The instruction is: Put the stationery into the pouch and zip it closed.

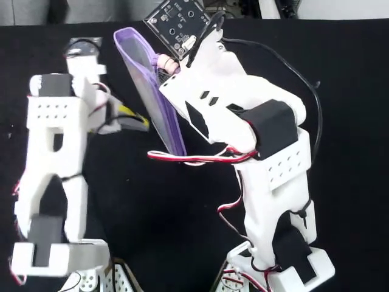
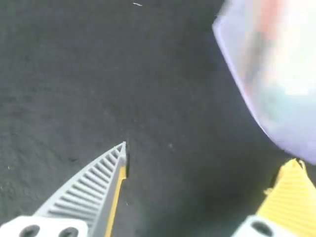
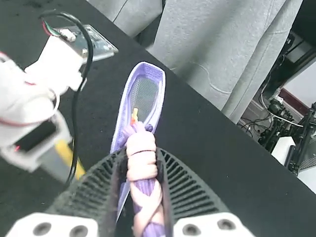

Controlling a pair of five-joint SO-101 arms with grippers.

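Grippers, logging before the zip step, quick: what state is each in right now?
Left gripper: open, holding nothing.
Right gripper: closed on the pouch.

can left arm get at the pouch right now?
Probably yes. The left gripper is open close beside the pouch, with bare table between them; the right gripper holds it.

The high view looks down over the counter (image 1: 355, 61). The wrist views look closely past the left pincer (image 2: 209, 153) and right pincer (image 3: 141, 163). All share the pouch (image 1: 144, 82).
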